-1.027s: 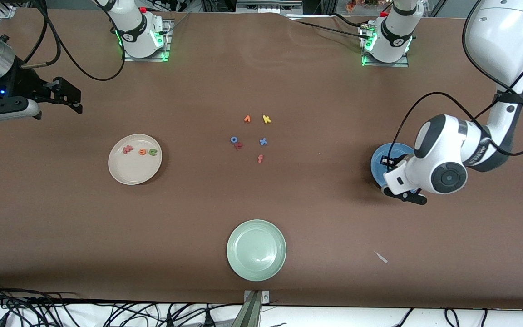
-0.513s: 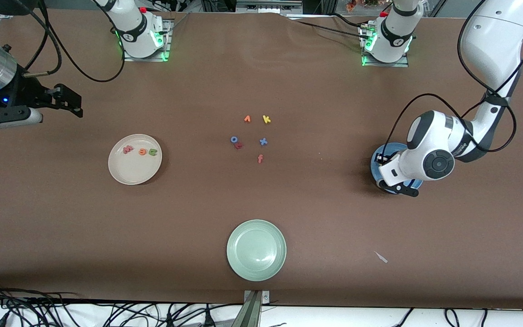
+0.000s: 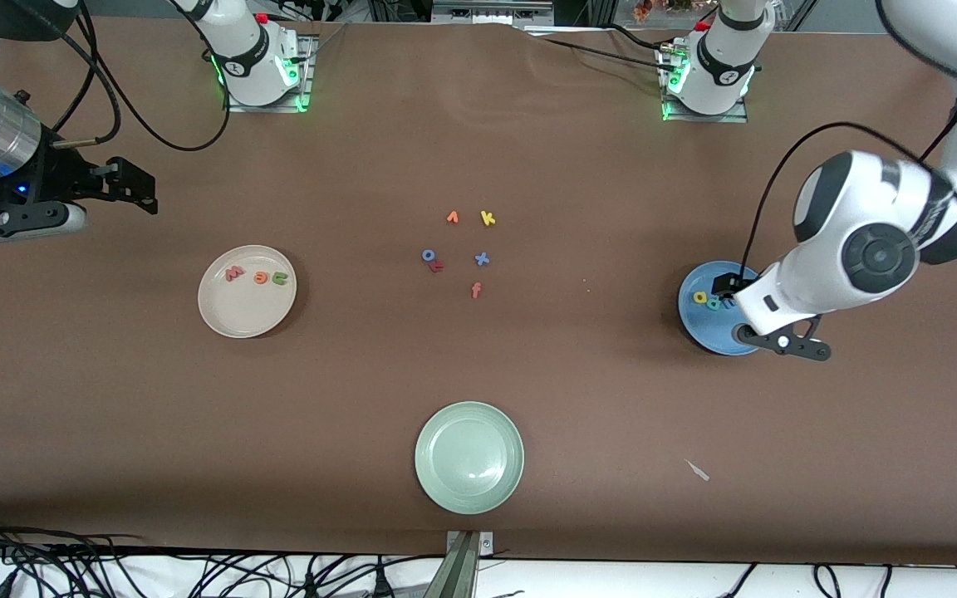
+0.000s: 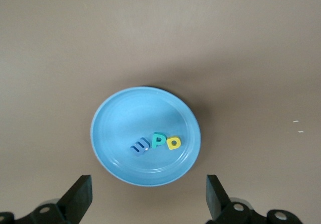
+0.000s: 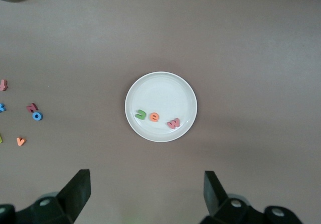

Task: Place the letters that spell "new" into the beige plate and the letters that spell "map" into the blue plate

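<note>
The blue plate (image 4: 145,108) holds a blue m (image 4: 139,146), a teal p (image 4: 158,141) and a yellow a (image 4: 173,143) in a row. My left gripper (image 4: 148,194) hangs open and empty high over that plate's rim. In the front view the arm covers part of the blue plate (image 3: 704,325). The beige plate (image 3: 247,311), toward the right arm's end, carries the salmon w (image 3: 234,272), orange e (image 3: 260,277) and green n (image 3: 280,278). My right gripper (image 5: 146,191) is open, empty, high over bare table beside the beige plate (image 5: 160,83).
Loose letters lie mid-table: orange v (image 3: 452,218), yellow k (image 3: 488,218), blue o (image 3: 428,255), red z (image 3: 437,266), blue x (image 3: 482,259), orange f (image 3: 476,290). A pale green plate (image 3: 469,457) sits near the front edge. A white scrap (image 3: 698,470) lies nearer the camera than the blue plate.
The left gripper opened and rose off the blue plate, swinging toward the left arm's end, so the plate's letters now show. The right gripper drifted slightly.
</note>
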